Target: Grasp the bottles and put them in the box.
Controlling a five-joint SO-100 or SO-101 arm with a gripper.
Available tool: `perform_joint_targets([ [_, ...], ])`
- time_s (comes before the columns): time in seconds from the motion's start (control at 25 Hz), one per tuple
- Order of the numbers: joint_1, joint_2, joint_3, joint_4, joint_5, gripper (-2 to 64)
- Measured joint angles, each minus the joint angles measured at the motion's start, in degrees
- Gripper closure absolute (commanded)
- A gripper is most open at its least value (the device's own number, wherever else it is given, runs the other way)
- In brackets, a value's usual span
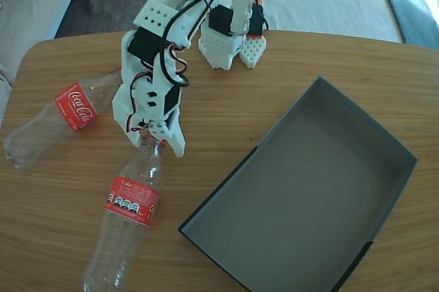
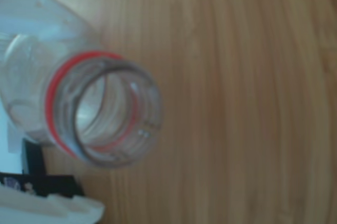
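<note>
Two clear bottles with red Coca-Cola labels lie on the wooden table in the fixed view. One bottle (image 1: 72,110) rests at the left. The other bottle (image 1: 130,203) lies lower down, neck pointing up toward the arm. My white gripper (image 1: 156,144) hangs over that neck, its jaws open and one on each side of it. The wrist view looks straight into this bottle's open mouth (image 2: 105,113), which has a red ring and no cap; one white finger (image 2: 52,208) shows at the bottom left. The dark grey box (image 1: 370,237) sits empty at the right.
The arm's white base (image 1: 230,49) stands at the table's far edge. The rounded table edge (image 1: 27,59) runs close by the left bottle. Bare wood lies between the lower bottle and the box.
</note>
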Motion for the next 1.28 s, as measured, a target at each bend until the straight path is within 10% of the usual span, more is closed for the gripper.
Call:
perform_joint_targets([
  [0.84, 3.34, -7.21, -4.13, -2.90, 0.00, 26.4],
  [1.28, 3.34, -7.21, -4.22, -2.72, 0.00, 43.1],
])
